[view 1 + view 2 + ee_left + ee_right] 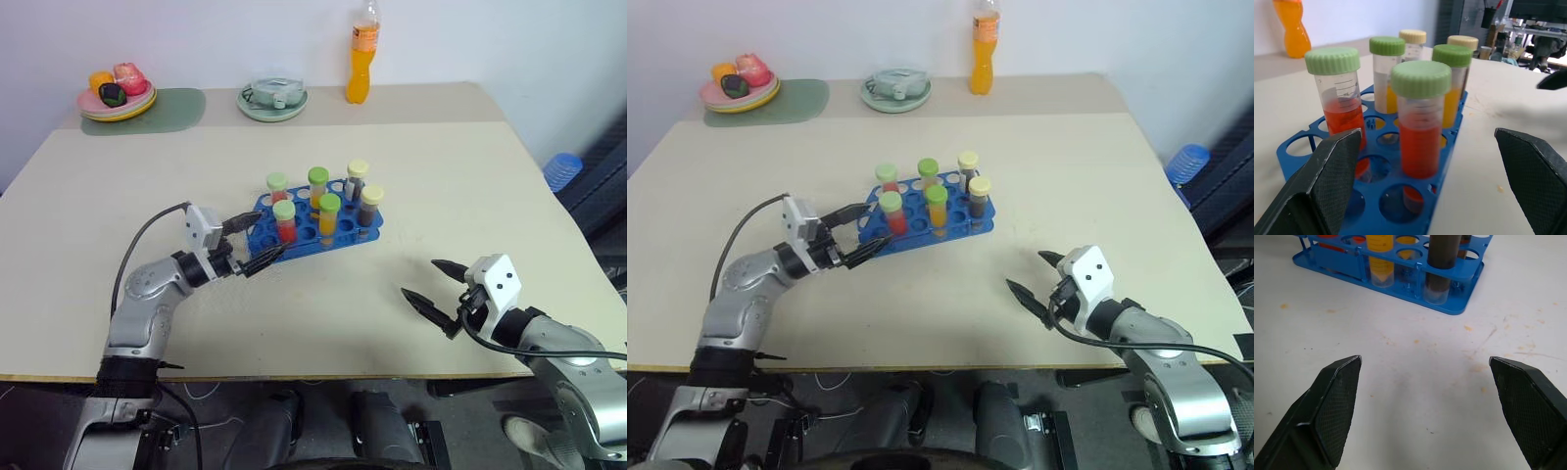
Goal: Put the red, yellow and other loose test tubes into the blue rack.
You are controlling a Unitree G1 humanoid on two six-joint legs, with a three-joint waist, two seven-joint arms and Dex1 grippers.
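All six capped test tubes stand upright in the blue rack near the middle of the table — two red ones with green caps at the end nearest the left gripper, two yellow-orange ones with green caps in the middle, and two dark ones with cream caps at the far end — and no loose tube lies on the table top that I can find, so the task looks as good as finished. The step in hand, as I judge it, is to clear away from the rack cleanly: the left gripper should draw straight back along its own line rather than sweep sideways, since its fingers sit close to the rack's near corner and a nudge there could slide the rack or tip a tube. Its jaws stand wide apart and hold nothing; in the left wrist view the nearest red tube stands between the two finger pads but clear of both. The left forearm reaches in low over the table, the gripper roughly level and aimed at the rack's end, possibly just over its edge — the head views do not settle that. The right gripper hovers well apart from the rack over bare table, tilted a little downward toward it, jaws wide and empty.
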